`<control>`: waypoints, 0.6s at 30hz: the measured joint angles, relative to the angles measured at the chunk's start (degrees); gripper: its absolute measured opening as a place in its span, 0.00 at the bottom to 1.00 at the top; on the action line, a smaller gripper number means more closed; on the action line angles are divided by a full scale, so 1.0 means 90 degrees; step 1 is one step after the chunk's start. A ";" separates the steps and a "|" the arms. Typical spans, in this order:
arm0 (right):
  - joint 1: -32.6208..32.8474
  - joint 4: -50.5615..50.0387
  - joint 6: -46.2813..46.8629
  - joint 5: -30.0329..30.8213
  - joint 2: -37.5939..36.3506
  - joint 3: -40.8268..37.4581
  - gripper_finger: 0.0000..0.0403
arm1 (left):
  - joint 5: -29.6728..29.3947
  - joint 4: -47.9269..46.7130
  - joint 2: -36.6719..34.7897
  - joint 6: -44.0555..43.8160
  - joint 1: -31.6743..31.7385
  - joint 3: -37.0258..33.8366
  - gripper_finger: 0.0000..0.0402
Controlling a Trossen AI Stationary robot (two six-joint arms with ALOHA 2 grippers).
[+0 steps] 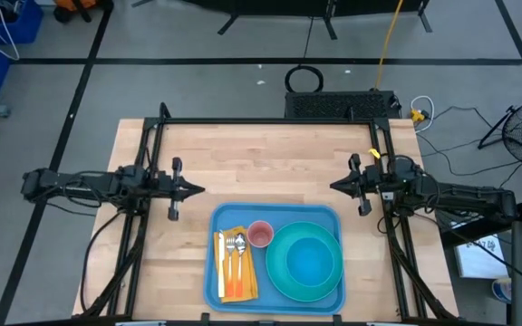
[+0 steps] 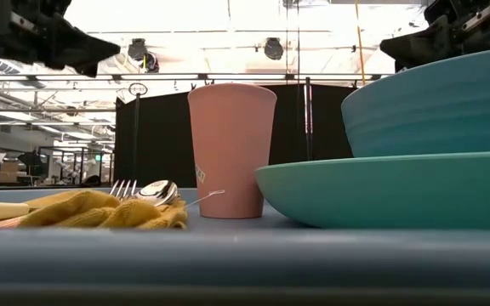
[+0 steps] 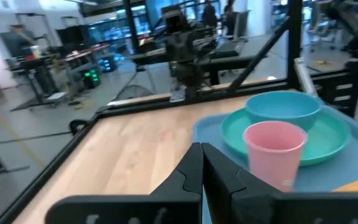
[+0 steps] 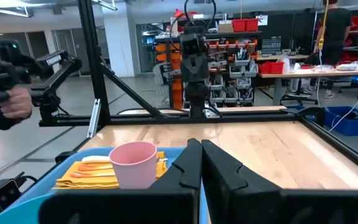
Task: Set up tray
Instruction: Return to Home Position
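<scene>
The light-blue tray [image 1: 279, 215] lies at the table's near middle. On it sit a teal plate [image 1: 306, 263] with a blue bowl [image 3: 283, 109] on top, a pink cup [image 1: 260, 234] standing upright, and a yellow napkin [image 1: 237, 268] carrying a fork, a spoon and a knife [image 1: 233, 249]. My left gripper [image 1: 199, 189] hovers shut over the table left of the tray's far edge. My right gripper [image 1: 333, 186] hovers shut on the right, above the tray's far right corner. Both are raised, as the low view shows.
A black frame [image 1: 270, 121] runs round the table's far and side edges. Bare wood [image 1: 261, 163] lies between the grippers and the far edge. A person's bare hand [image 4: 8, 106] shows beyond the table in the right wrist view.
</scene>
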 joint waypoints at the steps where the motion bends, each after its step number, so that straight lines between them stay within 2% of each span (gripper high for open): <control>1: 0.0002 -0.0059 0.0010 0.0001 -0.0055 0.0000 0.00 | -0.0021 -0.0006 -0.0068 -0.0003 0.0074 -0.0069 0.00; 6: 0.0034 -0.0202 0.0093 0.0006 -0.0096 0.0000 0.00 | -0.0127 0.0040 -0.0230 -0.0157 0.0437 -0.0405 0.00; 11: 0.0362 -0.0079 0.0081 0.0055 -0.0098 -0.0138 0.00 | -0.0110 0.0251 -0.0300 -0.0190 0.0589 -0.0714 0.00; 18: 0.0787 0.0720 0.0211 0.0708 -0.0124 -0.0906 0.00 | 0.0193 0.0618 -0.0489 -0.0168 0.0782 -0.1085 0.00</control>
